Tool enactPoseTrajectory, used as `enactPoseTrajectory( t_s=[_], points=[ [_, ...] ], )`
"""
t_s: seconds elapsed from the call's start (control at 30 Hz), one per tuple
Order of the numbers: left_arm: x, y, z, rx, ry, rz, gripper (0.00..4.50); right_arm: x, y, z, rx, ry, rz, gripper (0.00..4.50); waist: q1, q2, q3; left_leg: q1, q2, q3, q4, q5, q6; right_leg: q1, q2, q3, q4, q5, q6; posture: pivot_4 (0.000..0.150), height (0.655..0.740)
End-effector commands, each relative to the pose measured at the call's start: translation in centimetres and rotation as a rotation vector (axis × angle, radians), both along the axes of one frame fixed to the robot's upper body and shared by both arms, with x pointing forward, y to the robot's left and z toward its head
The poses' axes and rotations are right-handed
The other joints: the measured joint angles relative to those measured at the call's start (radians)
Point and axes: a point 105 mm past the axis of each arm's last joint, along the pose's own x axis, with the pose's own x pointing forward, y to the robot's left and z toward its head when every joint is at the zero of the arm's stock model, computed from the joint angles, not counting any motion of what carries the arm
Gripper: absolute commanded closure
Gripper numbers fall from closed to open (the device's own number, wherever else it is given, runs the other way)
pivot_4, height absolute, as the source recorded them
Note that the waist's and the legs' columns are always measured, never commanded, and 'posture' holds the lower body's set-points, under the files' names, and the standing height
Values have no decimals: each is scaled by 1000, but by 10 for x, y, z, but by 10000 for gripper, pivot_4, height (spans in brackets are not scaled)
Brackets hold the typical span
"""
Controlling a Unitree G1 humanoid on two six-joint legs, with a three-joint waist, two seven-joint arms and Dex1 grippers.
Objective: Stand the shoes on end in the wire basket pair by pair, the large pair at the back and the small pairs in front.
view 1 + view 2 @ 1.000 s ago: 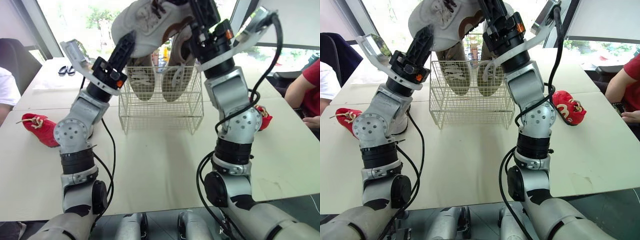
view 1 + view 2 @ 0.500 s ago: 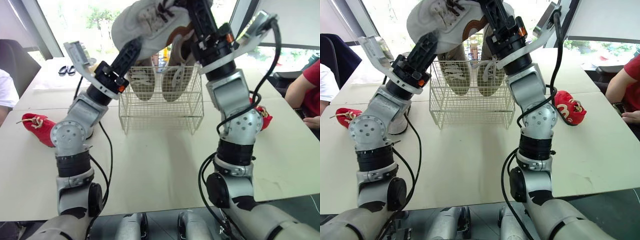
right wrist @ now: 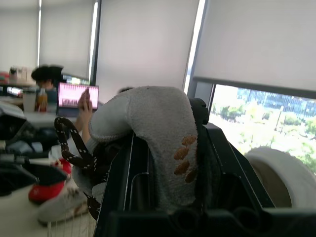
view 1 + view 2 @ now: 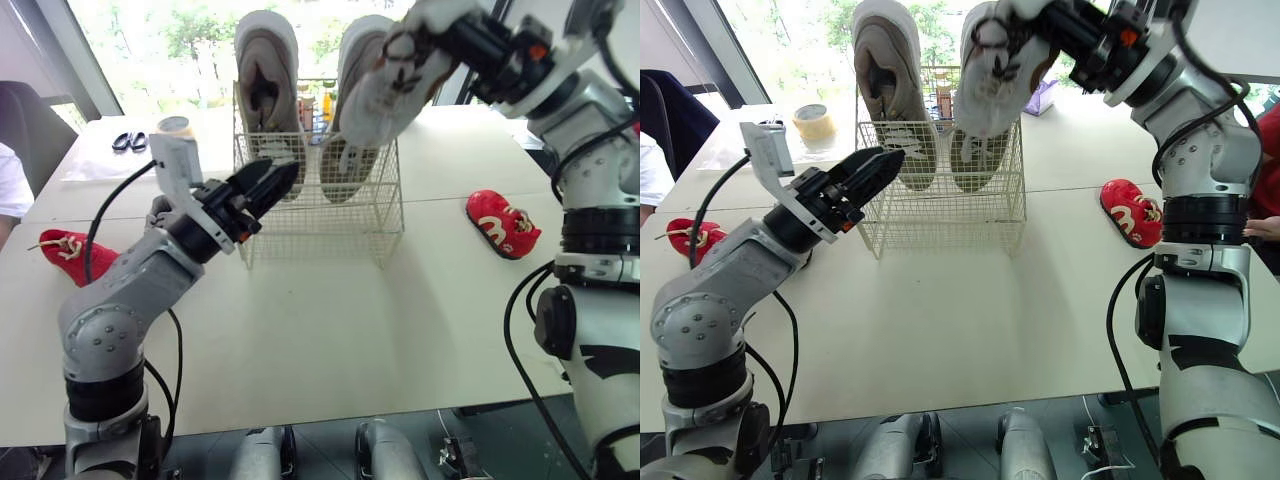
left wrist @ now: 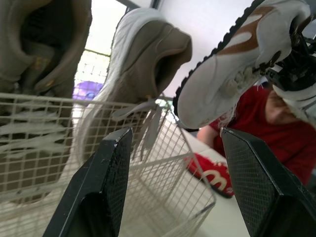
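Right gripper (image 4: 455,38) is clamped on the heel end of a white shoe (image 4: 392,78) and holds it in the air above the right side of the wire basket (image 4: 320,215). The shoe's toe tilts down toward the basket and its black laces hang loose. It overlaps the top of the shoe standing there, and contact can't be told.

Left gripper (image 4: 282,180) is part open with nothing between its fingers (image 5: 106,182). It is level with the basket's front left corner, just in front of the wire and pointing at it.

Inside the basket, two big beige shoes stand on end, heels up and toes down. One is on the left (image 4: 267,75) and one on the right (image 4: 345,165), both along the back, with their tops well over the rim. The front of the basket is empty.

The basket sits on a pale table (image 4: 330,330). One small red shoe (image 4: 505,225) lies on the table to the right of the basket, well apart from it. Another red shoe (image 4: 68,252) lies to the left. Scissors (image 4: 130,141) and a roll of tape (image 4: 174,125) are behind the basket on its left.
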Motion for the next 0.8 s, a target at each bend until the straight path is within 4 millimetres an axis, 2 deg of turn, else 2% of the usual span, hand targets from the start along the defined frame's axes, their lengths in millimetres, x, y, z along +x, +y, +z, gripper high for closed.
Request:
enactPoseTrajectory(
  t_s=[0.03, 0.17, 0.3, 0.47, 0.57, 0.7, 0.73, 0.8],
  points=[
    [-15, 5, -9, 49, 13, 28, 16025, 6, 6, 3, -137, -109, -13, 36928, 0, 0, 0, 0, 0, 0, 0, 3, -5, 0, 0, 0, 0, 0, 0, 1500, 7351],
    [-19, 10, -15, 70, 34, 40, 16025, 20, 19, -16, -247, -123, -13, 36928, 8, 0, 0, -1, 0, 0, 0, 4, -6, -1, 0, 0, 0, 0, 0, 1500, 7351],
    [-20, 13, -16, 81, 42, 55, 16025, 24, 34, -37, -318, -94, 52, 36928, 9, 0, 0, -1, 0, -1, 0, 4, -7, 0, -1, 0, 0, 0, 0, 1500, 7351],
    [-19, 15, -19, 86, 55, 75, 16025, 32, 35, -54, -340, -36, 42, 36928, 8, 0, 0, -1, 0, -1, 0, 4, -7, 0, 0, 0, 0, 0, 0, 1500, 7351],
    [-17, 16, -20, 85, 63, 91, 15275, 36, 32, -61, -346, -16, 14, 24082, 7, 0, 0, -1, 0, -1, 0, 4, -7, 0, 0, 0, 0, 0, 0, 1500, 7351],
    [-16, 19, -21, 82, 69, 97, 15275, 39, 26, -62, -329, -9, -23, 3998, 6, 0, 0, -1, 0, -1, 0, 4, -7, 0, 0, 0, 0, 0, 0, 1500, 7351],
    [-16, 19, -21, 82, 69, 97, 15275, 39, 26, -62, -331, -11, -24, 509, 6, 0, 0, -1, 0, -1, 0, 4, -7, 0, 0, 0, 0, 0, 0, 1500, 7351],
    [-16, 20, -22, 83, 72, 99, 15275, 38, 23, -59, -325, -16, -27, 509, 5, 0, 0, -1, 0, -1, 0, 4, -7, 0, 0, 0, 0, 0, 0, 1500, 7351]
  ],
)
